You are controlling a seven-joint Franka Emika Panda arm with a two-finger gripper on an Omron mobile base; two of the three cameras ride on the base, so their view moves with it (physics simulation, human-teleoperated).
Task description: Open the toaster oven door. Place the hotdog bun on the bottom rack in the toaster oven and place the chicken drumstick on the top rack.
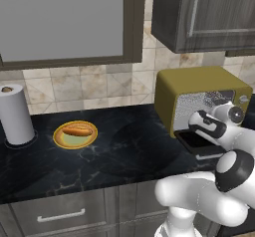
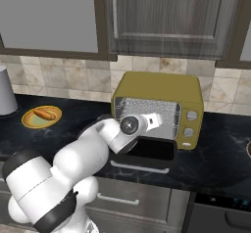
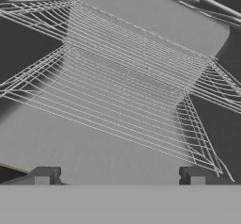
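The mustard-yellow toaster oven (image 1: 199,81) (image 2: 162,87) stands on the black counter. Its door (image 1: 196,142) (image 2: 149,151) is folded down flat, white handle toward me. My gripper (image 1: 193,119) (image 2: 160,119) (image 3: 120,176) hovers at the oven mouth just above the door, open and holding nothing. Ahead of its fingertips (image 3: 44,176) the hand view looks onto bare wire racks (image 3: 132,96) inside the grey interior. The hotdog bun (image 1: 77,130) (image 2: 45,113) lies on a yellow plate (image 1: 74,142) (image 2: 30,123) far to the left. I cannot make out the chicken drumstick.
A paper towel roll (image 1: 15,114) (image 2: 4,95) stands at the counter's left end. Dark wall cabinets (image 1: 199,12) (image 2: 166,16) hang above the oven. White knobs (image 2: 190,115) sit on the oven's right front. Drawers run below the counter edge.
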